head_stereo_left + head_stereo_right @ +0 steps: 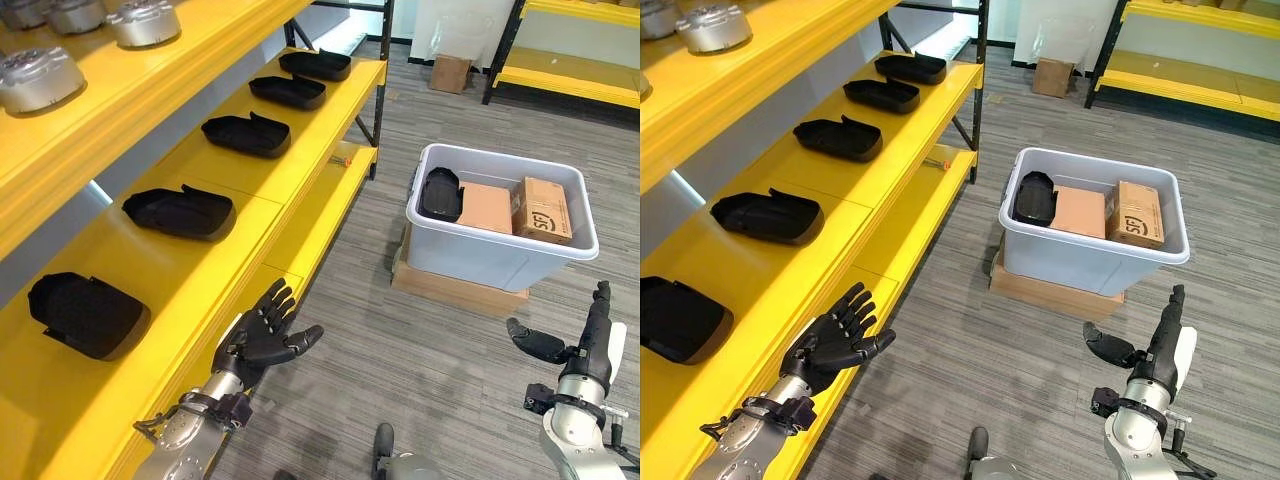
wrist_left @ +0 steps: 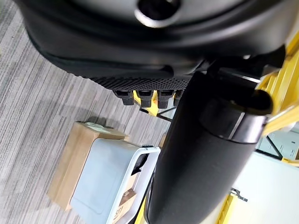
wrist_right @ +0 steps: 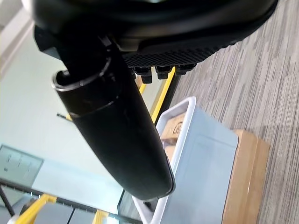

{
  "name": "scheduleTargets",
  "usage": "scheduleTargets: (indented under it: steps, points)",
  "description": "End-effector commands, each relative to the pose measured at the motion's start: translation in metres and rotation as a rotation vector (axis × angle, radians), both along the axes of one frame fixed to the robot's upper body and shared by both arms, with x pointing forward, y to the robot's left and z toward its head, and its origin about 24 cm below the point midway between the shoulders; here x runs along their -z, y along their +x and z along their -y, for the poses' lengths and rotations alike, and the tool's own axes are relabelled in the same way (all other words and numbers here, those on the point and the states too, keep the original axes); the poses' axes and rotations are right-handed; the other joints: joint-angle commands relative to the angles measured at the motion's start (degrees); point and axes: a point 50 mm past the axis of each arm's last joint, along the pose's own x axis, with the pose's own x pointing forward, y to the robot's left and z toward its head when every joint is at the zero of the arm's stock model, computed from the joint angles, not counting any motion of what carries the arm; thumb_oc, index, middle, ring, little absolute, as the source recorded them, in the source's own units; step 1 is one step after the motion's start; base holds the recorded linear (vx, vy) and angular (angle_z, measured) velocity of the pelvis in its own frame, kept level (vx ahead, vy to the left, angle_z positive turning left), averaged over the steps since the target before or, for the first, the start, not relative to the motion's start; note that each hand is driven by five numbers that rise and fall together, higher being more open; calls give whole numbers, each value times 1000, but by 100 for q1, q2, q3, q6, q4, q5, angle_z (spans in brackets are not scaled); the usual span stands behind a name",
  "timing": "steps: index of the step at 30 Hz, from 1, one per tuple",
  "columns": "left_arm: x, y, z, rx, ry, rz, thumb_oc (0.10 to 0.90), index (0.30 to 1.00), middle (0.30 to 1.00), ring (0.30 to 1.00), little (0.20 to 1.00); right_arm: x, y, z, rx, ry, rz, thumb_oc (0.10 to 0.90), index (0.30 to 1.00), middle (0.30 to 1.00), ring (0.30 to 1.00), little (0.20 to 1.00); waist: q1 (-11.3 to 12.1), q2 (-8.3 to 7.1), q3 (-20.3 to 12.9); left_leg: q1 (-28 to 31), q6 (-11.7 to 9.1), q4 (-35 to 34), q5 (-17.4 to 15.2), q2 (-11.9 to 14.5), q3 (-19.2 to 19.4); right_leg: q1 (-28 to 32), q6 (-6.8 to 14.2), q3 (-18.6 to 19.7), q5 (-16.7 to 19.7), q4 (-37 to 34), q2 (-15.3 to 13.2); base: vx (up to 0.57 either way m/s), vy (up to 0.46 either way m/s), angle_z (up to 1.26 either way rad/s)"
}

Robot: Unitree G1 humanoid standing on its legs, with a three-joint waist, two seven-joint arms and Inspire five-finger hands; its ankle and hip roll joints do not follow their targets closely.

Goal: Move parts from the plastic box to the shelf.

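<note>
1. Two hands hang low and nearest in the head views: the left hand [image 1: 262,338] just beside the front edge of the yellow shelf [image 1: 215,275], the right hand [image 1: 585,345] well apart from it over the grey floor [image 1: 440,360].
2. Left hand: fingers spread wide and relaxed, thumb out to the side, nothing in it.
3. Right hand: fingers straight and pointing up, thumb sticking out toward the left hand, holding nothing.
4. Just beyond the left hand and off to its outer side, a black part [image 1: 85,315] lies flat on the shelf board.
5. Ahead of the right hand, toward its inner side, stands the plastic box [image 1: 500,255], pale grey, resting on a flat cardboard slab [image 1: 455,292] on the floor.
6. Inside the plastic box, one black part in the box [image 1: 440,194] leans upright against the wall nearest the shelf; beside it lie a plain cardboard box [image 1: 485,207] and, touching that, a printed carton [image 1: 543,209].
7. Further along the shelf from the left hand, four more black parts sit in a row, well apart from each other: second part [image 1: 178,211], third part [image 1: 246,134], fourth part [image 1: 288,91] and fifth part [image 1: 315,64].
8. Above them, on the upper board, rest silver round parts [image 1: 143,22].
9. Farthest off, a small brown box [image 1: 450,72] stands on the floor by a second yellow rack [image 1: 570,75].
</note>
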Motion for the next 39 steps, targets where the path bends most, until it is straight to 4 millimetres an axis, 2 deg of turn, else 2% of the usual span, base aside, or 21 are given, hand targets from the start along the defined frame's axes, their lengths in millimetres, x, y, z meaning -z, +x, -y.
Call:
scheduleTargets:
  steps: [1,7,13,17,20,23,24,25,26,27,28,30,32,33,35,39]
  points:
    - [-35,6,6,64,1,193,900,1000,1000,1000,1000,-45,10,18,84,-87,249,900,1000,1000,1000,1000,-20,-277,-264,-450,129,-91,298,-104,-210,632,664,-93,-228,62,-478,0,-114,-7]
    - [-35,8,14,107,2,203,900,1000,1000,1000,1000,-45,6,21,96,-94,259,900,1000,1000,1000,1000,-182,-229,-296,-471,122,-138,325,-81,-283,556,524,75,-427,260,-324,-29,-88,-2]
    - [-39,19,11,-3,27,206,900,1000,1000,1000,1000,-43,5,18,88,-72,259,900,1000,1000,1000,1000,-322,-178,-287,-570,218,-63,271,17,-340,443,281,244,-845,732,-212,-36,-95,-4]
    - [-38,21,14,23,50,210,900,1000,1000,1000,1000,-53,2,20,86,-114,303,900,1000,1000,1000,1000,-415,-104,-208,-693,207,-69,300,129,-382,267,121,318,-1172,1145,-88,-65,-175,-11]
    - [-40,22,16,13,29,214,900,1000,1000,1000,1000,-60,6,20,-2,-123,296,900,1000,1000,1000,1000,-474,-49,-136,-744,150,-89,360,197,-419,113,43,346,-1327,1366,-4,-82,-150,-3]
    - [-43,26,22,6,15,231,900,1000,1000,1000,1000,-63,23,-1,-185,-149,281,900,1000,1000,1000,1000,-387,-42,-52,-817,-6,14,530,292,-904,-19,-33,549,-1368,1442,80,-65,-220,-16]
    - [-44,25,20,-15,10,247,900,1000,1000,1000,1000,-64,32,-15,-277,-147,292,900,1000,1000,1000,1000,-189,-79,-61,-905,-86,233,587,215,-1764,-26,-10,842,-1267,1305,130,36,-211,-45]
    - [-43,24,19,-30,12,248,900,1000,1000,1000,1000,-63,35,-19,-305,-141,296,900,1000,1000,1000,1000,-97,-87,-67,-957,-66,339,536,103,-2186,-25,-2,999,-1216,1237,140,66,-173,-98]
    - [-43,23,18,-34,17,250,900,1000,1000,1000,1000,-63,37,-22,-325,-130,300,900,1000,1000,1000,1000,-50,-95,-76,-1003,-46,422,470,31,-2431,-20,10,1094,-1178,1184,141,72,-203,-152]
    - [-41,19,14,-38,56,252,900,1000,1000,1000,1000,-65,48,-33,-415,-83,297,900,1000,1000,1000,1000,248,-81,-170,-1003,360,515,-255,-793,-3233,-47,60,1433,-826,832,132,76,-205,-138]
    - [-41,18,14,-27,61,252,900,1000,1000,1000,1000,-64,48,-34,-419,-73,289,900,1000,1000,1000,1000,274,-63,-185,-925,450,488,-428,-993,-3208,-3,100,1410,-771,742,127,71,-203,-121]
    - [-42,17,12,-12,64,255,900,1000,1000,1000,1000,-62,47,-36,-415,-57,280,900,1000,1000,1000,1000,300,4,-247,-824,573,337,-525,-1281,-3075,14,171,1341,-635,579,171,53,-69,-123]
    - [-42,16,8,-6,71,254,900,1000,1000,1000,1000,-57,44,-40,-403,-35,276,900,1000,1000,1000,1000,289,82,-301,-732,667,41,-442,-1516,-2958,-4,278,1295,-536,512,272,69,-70,-47]
    - [-41,15,6,-5,78,251,900,1000,1000,1000,1000,-54,43,-42,-401,-17,278,900,1000,1000,1000,1000,304,99,-347,-648,710,-244,-359,-1584,-3044,-17,315,1348,-532,512,340,84,-80,-3]
    - [-41,14,5,12,93,266,900,1000,1000,1000,1000,-50,42,-45,-395,4,275,900,1000,1000,1000,1000,384,63,-391,-729,708,-331,-269,-1608,-3429,-67,325,1440,-535,519,397,62,-59,-17]
    - [-46,12,5,45,103,311,900,1000,1000,1000,1000,-39,41,-44,-394,68,203,900,1000,1000,1000,1000,411,-16,-442,-795,739,-331,-308,-1569,-3529,-91,338,1493,-562,480,429,6,-6,-1]
